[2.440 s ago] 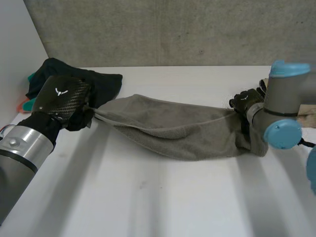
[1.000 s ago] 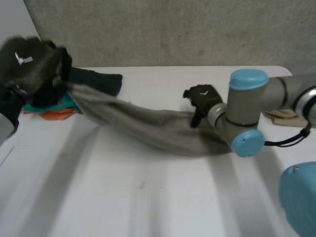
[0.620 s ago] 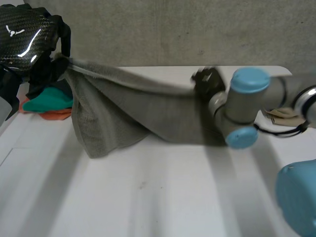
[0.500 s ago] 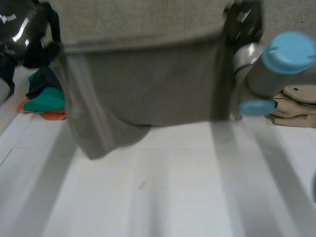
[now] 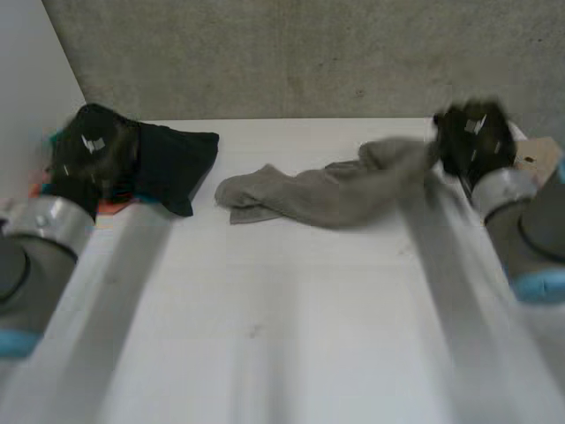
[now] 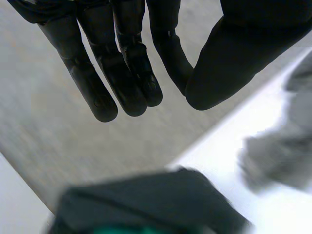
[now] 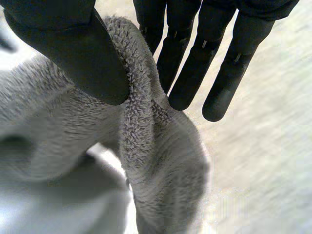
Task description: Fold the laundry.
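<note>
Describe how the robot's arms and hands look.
The left hand and right hand are black, with segmented round-tipped fingers, a thick thumb and a small white emblem on the back. Silvery wrist cuffs join them to the grey left arm and right arm, which carry light-blue caps.

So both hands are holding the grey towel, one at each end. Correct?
Not quite. Only the right hand holds the grey towel: the right wrist view shows its edge pinched between thumb and fingers. The left wrist view shows the left hand open and empty, fingers straight, above the dark garment and apart from the towel.
</note>
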Robot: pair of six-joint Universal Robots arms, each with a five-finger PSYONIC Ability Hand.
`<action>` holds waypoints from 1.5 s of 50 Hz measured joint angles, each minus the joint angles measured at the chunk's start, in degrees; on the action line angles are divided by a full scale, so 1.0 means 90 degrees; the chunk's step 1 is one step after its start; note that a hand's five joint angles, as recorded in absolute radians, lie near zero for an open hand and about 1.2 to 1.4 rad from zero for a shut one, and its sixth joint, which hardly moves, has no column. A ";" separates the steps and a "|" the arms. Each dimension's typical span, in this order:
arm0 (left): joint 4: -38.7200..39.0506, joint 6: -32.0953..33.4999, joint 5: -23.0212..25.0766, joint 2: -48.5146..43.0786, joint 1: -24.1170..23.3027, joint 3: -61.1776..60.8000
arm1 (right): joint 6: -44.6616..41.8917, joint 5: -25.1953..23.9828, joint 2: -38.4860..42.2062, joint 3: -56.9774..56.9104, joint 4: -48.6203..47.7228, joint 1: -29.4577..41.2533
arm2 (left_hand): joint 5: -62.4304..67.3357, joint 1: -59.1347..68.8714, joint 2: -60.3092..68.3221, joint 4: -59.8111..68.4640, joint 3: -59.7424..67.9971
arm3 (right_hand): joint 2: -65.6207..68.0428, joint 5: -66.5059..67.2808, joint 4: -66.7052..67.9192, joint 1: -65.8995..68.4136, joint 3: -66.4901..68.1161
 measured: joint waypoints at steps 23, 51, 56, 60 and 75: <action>-0.0118 -0.0764 0.0083 -0.0731 -0.0996 0.1097 | -0.0628 -0.1307 -0.1874 0.1202 0.0423 0.0703 | -0.5712 -0.5307 -0.5695 -0.5723 -0.5626 | 0.0000 0.0000 0.0002 0.0000 0.0012; -0.2115 -0.0625 0.0007 -0.3131 -0.2223 0.3833 | 0.0999 -0.2225 -0.3037 0.1049 0.0384 0.0033 | -0.0262 0.0073 -0.0045 -0.0031 -0.0045 | 0.0000 0.0000 0.0002 0.0000 0.0012; -0.1201 -0.0621 -0.0576 -0.2432 -0.1808 0.4051 | 0.0581 -0.1537 -0.1939 0.0112 0.0403 0.0061 | -0.0263 0.0073 -0.0045 -0.0030 -0.0045 | 0.0005 0.0000 0.0003 0.0000 0.0012; -0.0675 -0.0624 -0.0646 -0.2037 -0.1651 0.4358 | 0.0384 -0.0529 -0.1190 -0.1039 0.0395 0.0417 | -0.0262 0.0073 -0.0041 -0.0029 -0.0044 | 0.0028 0.0001 0.0005 0.0000 0.0012; -0.0580 -0.0369 -0.1718 -0.0942 -0.1867 0.2648 | 0.0668 0.0299 -0.0938 -0.1105 -0.0578 0.1156 | -0.0262 0.0073 -0.0025 -0.0027 -0.0026 | 0.0028 0.0001 0.0008 0.0000 0.0012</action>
